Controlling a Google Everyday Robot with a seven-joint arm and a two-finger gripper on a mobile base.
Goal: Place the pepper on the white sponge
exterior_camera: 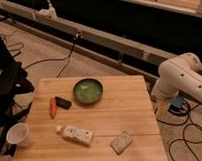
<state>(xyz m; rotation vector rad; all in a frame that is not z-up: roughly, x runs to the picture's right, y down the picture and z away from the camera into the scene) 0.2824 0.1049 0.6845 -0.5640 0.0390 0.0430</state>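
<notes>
1. The white, rounded robot arm is folded up at the right of the scene, beyond the right edge of the light wooden surface. Its thick links bend downward toward the floor.
2. The tool hangs at the arm's low end, just off the surface's right edge. Whether it is apart or together cannot be told. It holds nothing that can be seen.
3. The small slender orange-red pepper lies flat on the left part of the surface, well apart from the tool and across the whole width of the surface from it.
4. A small flat black rectangular object lies just right of the pepper.
5. The pale grey-white rectangular sponge lies near the near right edge, bare on top.
6. Between the pepper and the sponge lies a white labelled bottle on its side.
7. A round green bowl sits farther back, and a white cup stands at the near left corner.
</notes>
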